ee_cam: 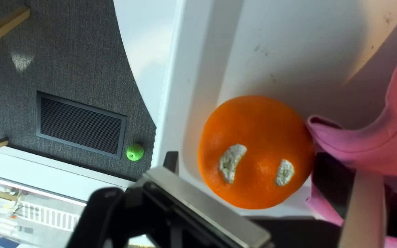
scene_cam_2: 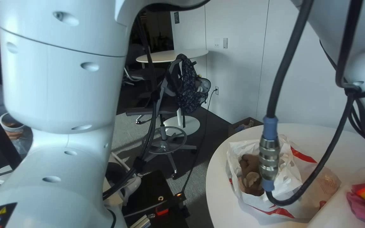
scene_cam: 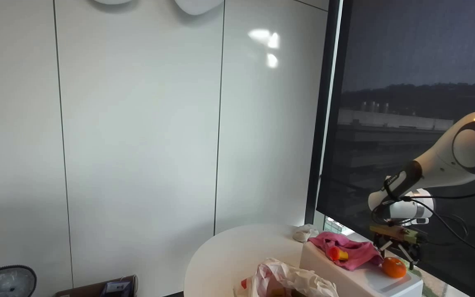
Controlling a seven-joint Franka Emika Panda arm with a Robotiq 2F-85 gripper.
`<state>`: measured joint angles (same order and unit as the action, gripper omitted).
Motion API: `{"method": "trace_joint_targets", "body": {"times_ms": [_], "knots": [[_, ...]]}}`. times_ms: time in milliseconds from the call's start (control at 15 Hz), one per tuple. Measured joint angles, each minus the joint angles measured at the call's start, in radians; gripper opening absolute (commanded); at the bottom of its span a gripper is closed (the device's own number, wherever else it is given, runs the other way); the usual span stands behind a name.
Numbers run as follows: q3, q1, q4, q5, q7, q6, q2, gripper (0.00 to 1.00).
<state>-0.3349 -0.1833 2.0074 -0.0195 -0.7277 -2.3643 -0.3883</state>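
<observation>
An orange fruit (ee_cam: pixel 253 134) with two pale patches on its peel sits on the recessed top of a white box (ee_cam: pixel 205 62). It also shows in an exterior view (scene_cam: pixel 394 269). My gripper (ee_cam: pixel 248 174) is open, with its fingers spread to either side of the orange; it also shows low over the box in an exterior view (scene_cam: pixel 397 260). The finger near the pink cloth (ee_cam: pixel 364 141) is close to the orange; I cannot tell if they touch. The other finger is apart from it. The cloth lies against the orange and carries a red-and-yellow object (scene_cam: pixel 338 253).
A white plastic bag (scene_cam_2: pixel 284 186) holding a brown plush-like thing (scene_cam_2: pixel 250 174) stands on the round white table (scene_cam_2: pixel 217 161) beside the box. A crumpled white item (scene_cam: pixel 304 233) lies behind the box. A green ball-like thing (ee_cam: pixel 135 152) lies on the floor. A dark window screen (scene_cam: pixel 406 82) stands behind the arm.
</observation>
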Motion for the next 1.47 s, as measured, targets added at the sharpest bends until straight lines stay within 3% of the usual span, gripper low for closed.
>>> {"method": "trace_joint_targets", "body": {"times_ms": [67, 133, 267, 667, 1000, 1467], "knots": [[0.0, 0.0, 0.0, 0.006, -0.001, 0.0, -0.009, 0.94], [0.001, 0.0, 0.0, 0.01, -0.003, 0.0, -0.018, 0.74], [0.002, 0.0, -0.001, 0.016, -0.006, -0.001, -0.029, 0.59], [-0.007, 0.001, -0.015, 0.012, -0.029, -0.034, -0.009, 0.58], [0.003, 0.018, -0.007, 0.005, -0.018, -0.113, 0.132, 0.58], [0.172, 0.084, 0.086, 0.07, 0.139, -0.124, 0.315, 0.58]]}}
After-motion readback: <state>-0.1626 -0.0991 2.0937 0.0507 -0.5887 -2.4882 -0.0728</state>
